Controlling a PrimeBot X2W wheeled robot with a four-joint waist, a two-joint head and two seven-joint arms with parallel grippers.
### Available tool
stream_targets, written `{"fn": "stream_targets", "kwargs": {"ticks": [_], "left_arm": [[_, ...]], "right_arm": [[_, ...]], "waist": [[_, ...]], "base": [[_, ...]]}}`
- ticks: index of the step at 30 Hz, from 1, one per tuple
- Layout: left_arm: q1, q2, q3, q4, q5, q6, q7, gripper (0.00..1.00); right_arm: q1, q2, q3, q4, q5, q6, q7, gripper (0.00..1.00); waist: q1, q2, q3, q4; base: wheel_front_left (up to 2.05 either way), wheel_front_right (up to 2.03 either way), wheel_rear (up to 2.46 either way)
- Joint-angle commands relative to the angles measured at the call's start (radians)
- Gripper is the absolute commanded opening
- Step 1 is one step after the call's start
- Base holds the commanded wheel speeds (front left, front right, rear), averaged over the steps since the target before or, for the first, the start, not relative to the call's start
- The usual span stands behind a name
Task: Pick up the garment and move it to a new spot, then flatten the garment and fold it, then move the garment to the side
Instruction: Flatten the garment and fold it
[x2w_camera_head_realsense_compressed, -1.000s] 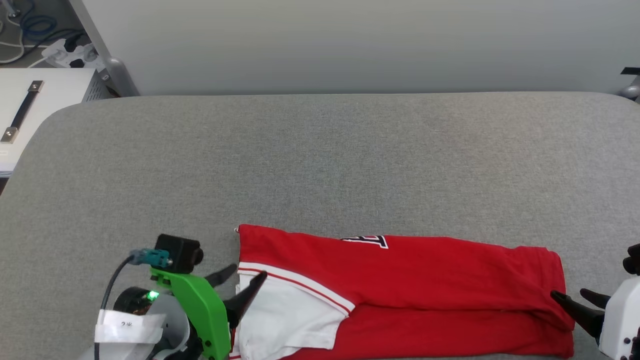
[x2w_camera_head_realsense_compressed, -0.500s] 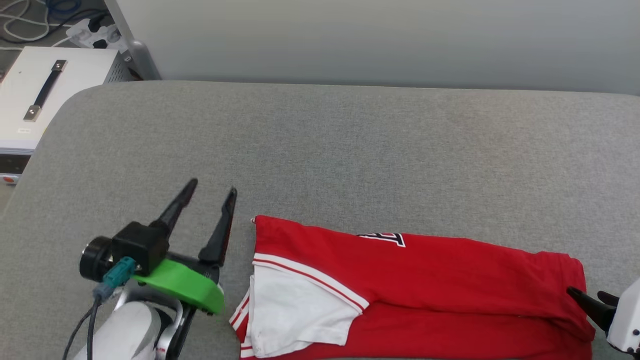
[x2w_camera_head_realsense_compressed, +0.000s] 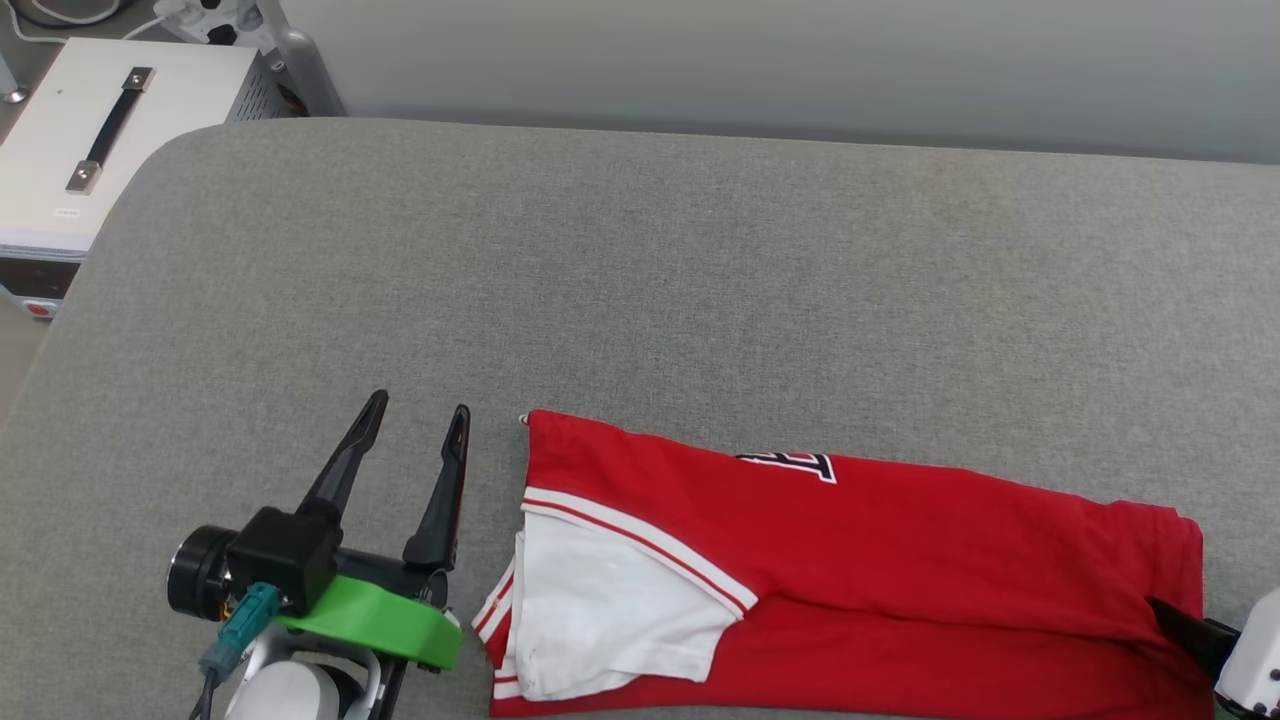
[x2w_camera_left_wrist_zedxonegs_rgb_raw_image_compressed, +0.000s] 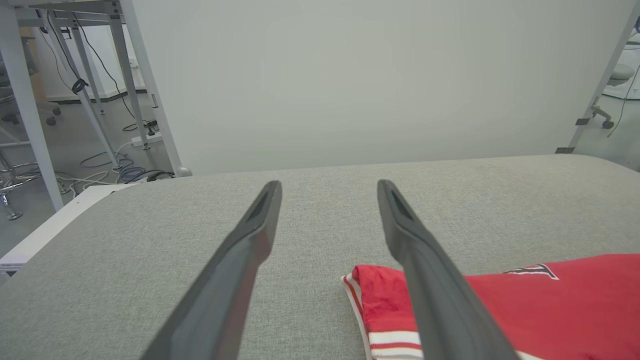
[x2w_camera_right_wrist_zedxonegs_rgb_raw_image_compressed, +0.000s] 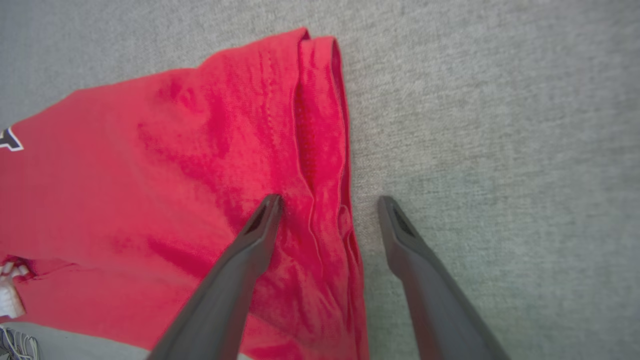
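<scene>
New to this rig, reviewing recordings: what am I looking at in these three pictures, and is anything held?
It is a wheeled robot with two arms, each ending in a two-fingered gripper. The wide picture comes from its head camera, looking down at a grey padded surface. The other two come from wrist cameras, one on each arm, looking forward past its gripper. On the surface lies the garment, a red shirt with a white sleeve, folded into a long strip. The left gripper is open beside its sleeve end. The right gripper is open too, astride the edge of the other end. Nothing is held.
</scene>
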Motion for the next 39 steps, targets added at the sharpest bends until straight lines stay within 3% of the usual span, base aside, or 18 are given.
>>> {"fn": "stream_targets", "kwargs": {"ticks": [1, 10, 17, 18, 19, 21, 30, 39], "left_arm": [[0.015, -0.015, 0.014, 0.005, 0.016, -0.011, -0.006, 1.00], [0.011, -0.050, 0.038, 0.027, 0.049, -0.034, -0.006, 1.00], [0.013, -0.038, 0.007, 0.037, 0.033, -0.035, -0.006, 1.00], [0.014, -0.036, 0.006, 0.039, 0.031, -0.035, -0.006, 1.00], [0.014, -0.034, 0.004, 0.040, 0.029, -0.035, -0.006, 1.00], [0.014, -0.031, 0.001, 0.041, 0.025, -0.035, -0.006, 1.00], [0.016, -0.026, -0.013, 0.032, 0.016, -0.035, -0.006, 1.00], [0.024, -0.029, -0.012, 0.013, 0.012, -0.035, -0.006, 1.00]], "right_arm": [[-0.002, 0.026, 0.013, 0.025, 0.002, -0.001, 0.017, 1.00], [-0.016, 0.081, 0.078, 0.050, 0.029, -0.001, 0.039, 1.00], [-0.023, 0.099, 0.127, 0.066, 0.044, -0.001, 0.022, 1.00], [-0.022, 0.098, 0.133, 0.072, 0.047, -0.001, 0.020, 0.90], [-0.021, 0.095, 0.138, 0.075, 0.047, -0.001, 0.016, 0.48], [-0.020, 0.088, 0.149, 0.080, 0.047, -0.001, 0.000, 0.00], [-0.027, 0.031, 0.172, 0.092, 0.055, -0.001, -0.114, 0.00], [-0.033, -0.068, 0.120, 0.126, 0.036, -0.001, -0.195, 0.00]], "waist": [[0.0000, 0.0000, 0.005, 0.003], [0.0000, 0.0000, 0.006, 0.004], [0.0000, 0.0000, -0.009, -0.003], [0.0000, 0.0000, -0.011, -0.003], [0.0000, 0.0000, -0.013, -0.004], [0.0000, 0.0000, -0.015, -0.006], [0.0000, 0.0000, -0.024, -0.014], [0.0000, 0.0000, -0.044, -0.017]], "base": [[0.00, 0.00, 0.00], [0.00, 0.00, 0.00], [0.00, 0.00, 0.00], [0.00, 0.00, 0.00], [0.00, 0.00, 0.00], [0.00, 0.00, 0.00], [0.00, 0.00, 0.00], [0.00, 0.00, 0.00]]}}
